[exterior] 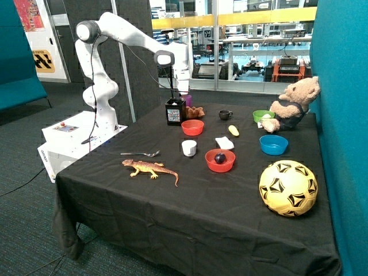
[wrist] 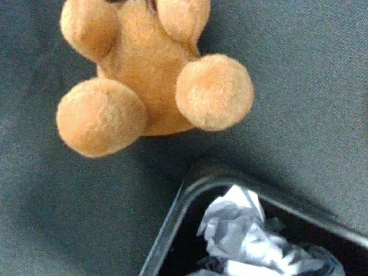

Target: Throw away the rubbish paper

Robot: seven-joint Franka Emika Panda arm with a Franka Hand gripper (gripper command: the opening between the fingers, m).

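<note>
Paper's in the bin [wrist: 172,230], arm hanging right above it!
Crumpled paper [wrist: 241,236] inside; jaws' state, can't tell. Lift straight up, clear of the small teddy [wrist: 149,80] near the table's [exterior: 172,218] far edge.

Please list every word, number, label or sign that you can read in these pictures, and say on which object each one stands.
No text can be read with certainty.
Black bin: a label with coloured marks on its front, too small to read.
Yellow and black sign on the wall behind the arm: no letters can be made out.
Red poster above that sign: blurred, unreadable.
Robot base: small marks, unreadable.
Wrist view: no text.
</note>
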